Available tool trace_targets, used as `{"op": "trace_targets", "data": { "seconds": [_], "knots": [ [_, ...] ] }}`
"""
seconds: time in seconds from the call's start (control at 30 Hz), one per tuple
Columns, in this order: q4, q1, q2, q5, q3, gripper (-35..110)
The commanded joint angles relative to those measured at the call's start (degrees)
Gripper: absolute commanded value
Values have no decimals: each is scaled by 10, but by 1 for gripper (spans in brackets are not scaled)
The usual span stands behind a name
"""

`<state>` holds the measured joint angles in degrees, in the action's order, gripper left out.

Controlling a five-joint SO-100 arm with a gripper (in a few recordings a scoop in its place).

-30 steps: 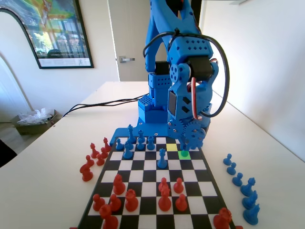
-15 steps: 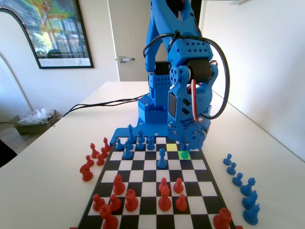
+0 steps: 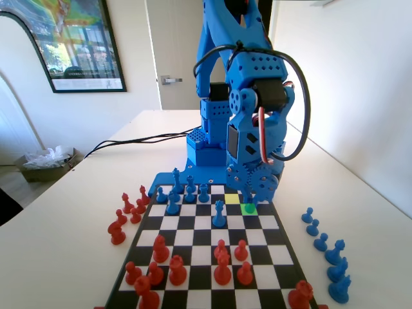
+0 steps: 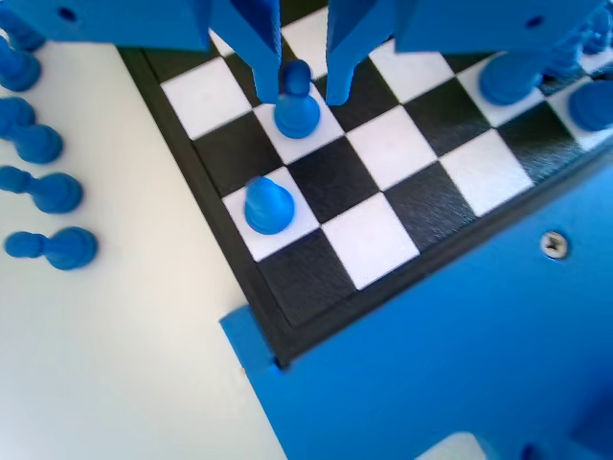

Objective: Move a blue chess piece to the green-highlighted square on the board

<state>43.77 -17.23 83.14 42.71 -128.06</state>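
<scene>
Board [image 4: 393, 158] runs diagonally in the wrist view, with its black rim towards the table on the left. Gripper [image 4: 302, 94] is low over it, near the corner by the arm's base. In the fixed view it sits right down at the green square [image 3: 251, 210].

Jaws are spread, one on each side of the pawn [image 4: 297, 110]. The left jaw is at or nearly at the pawn's head, and there is a visible gap on the right, so it's not a pinch. The pawn stands upright on its own base on a white square in the wrist view. Going by the fixed view, that looks like the green square, so read this as the release and pull-away step.

To do it well:
- Open a touch more so the left jaw clears the head before you move.
- Lift straight up with no sideways drift, as either jaw tip could tip the pawn.
- Watch the second pawn [image 4: 267, 206] one square diagonally nearer the corner. Don't swing that way while low.
- Taller blue pieces [image 4: 512, 77] stand to the right in the wrist view. Get above them before you retract.
- Spare blue pieces [image 4: 43, 192] stand on the table off the board's left edge in the wrist view, well out of the way.

Writing: the poster [image 3: 71, 38] on the wall has a caption strip, but it's too small to read. No brands or labels can be read on the arm or board.
</scene>
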Motion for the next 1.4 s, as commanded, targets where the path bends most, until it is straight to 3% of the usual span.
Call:
{"op": "trace_targets", "data": {
  "seconds": [0.0, 0.27, 0.7, 1.23, 1.37],
  "knots": [
    [28, 2, 24, 10, 48, 8],
    [94, 30, 40, 5, 121, 8],
    [302, 62, 149, 55, 293, 1],
    [526, 103, 429, 422, 383, 1],
    [591, 103, 484, 471, 403, 1]
  ]
}}
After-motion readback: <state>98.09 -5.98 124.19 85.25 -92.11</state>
